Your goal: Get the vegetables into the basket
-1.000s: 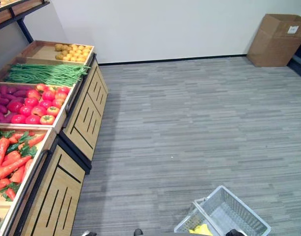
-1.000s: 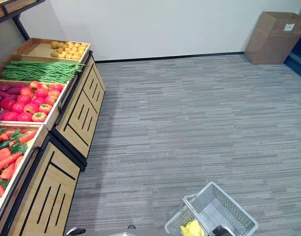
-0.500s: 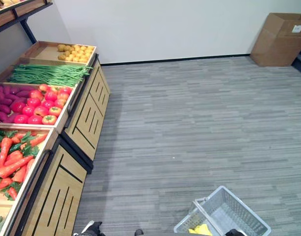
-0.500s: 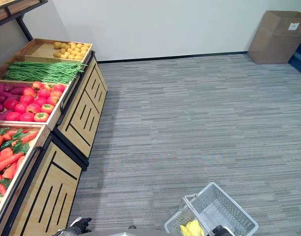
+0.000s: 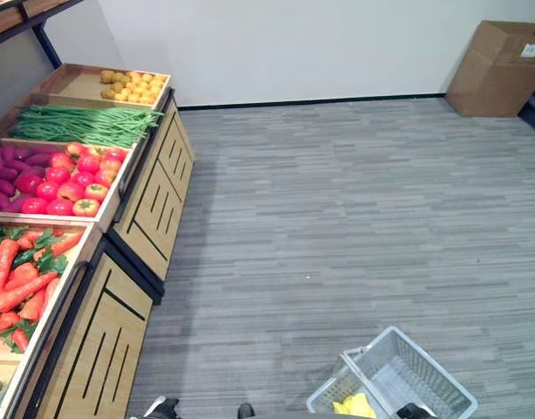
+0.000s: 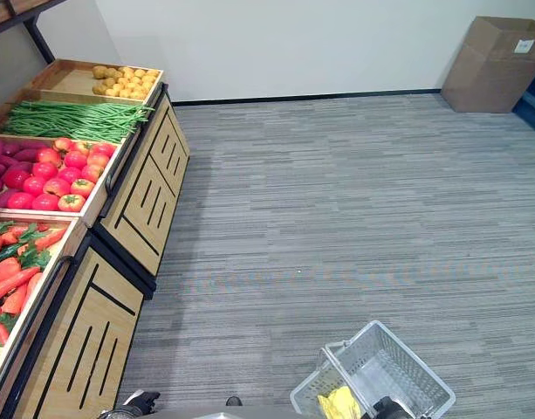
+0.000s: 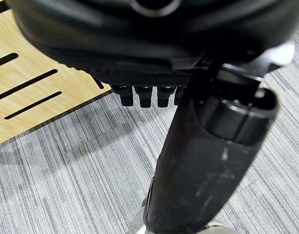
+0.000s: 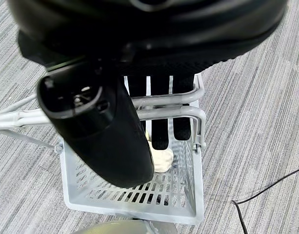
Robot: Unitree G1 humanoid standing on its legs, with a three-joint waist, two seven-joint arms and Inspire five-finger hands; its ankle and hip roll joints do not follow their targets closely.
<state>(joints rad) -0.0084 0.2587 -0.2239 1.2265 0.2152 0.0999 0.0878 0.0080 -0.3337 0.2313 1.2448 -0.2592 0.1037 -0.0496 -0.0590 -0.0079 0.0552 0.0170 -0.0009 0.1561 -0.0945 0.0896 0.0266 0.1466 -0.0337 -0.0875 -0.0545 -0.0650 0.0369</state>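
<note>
The basket [image 6: 372, 375], a grey plastic one, hangs over the grey floor [image 5: 354, 218] at the lower right, its near end cut off by the frame. In the right wrist view the right hand [image 8: 105, 126] has its fingers [image 8: 160, 131] hooked over the basket's two metal handles [image 8: 164, 114], gripping them. Something yellow [image 6: 339, 404] lies inside the basket, partly hidden; what it is cannot be told.

The left hand [image 7: 208, 161] hangs low beside the wooden display stand [image 5: 119, 323]; its fingers [image 7: 142, 95] show as short dark tips spread open past the palm, holding nothing.

On the stand along the left, the crates hold the vegetables: carrots [image 5: 18, 284] with green tops nearest, cut off at the edge, then tomatoes [image 5: 75, 179] beside purple roots [image 5: 5, 175], also cut off, then green beans [image 5: 79, 127], then small yellow produce [image 5: 132, 87] in the far crate.

A cardboard box [image 5: 498, 65] stands at the far right by the white wall; its white label is too small to read.
</note>
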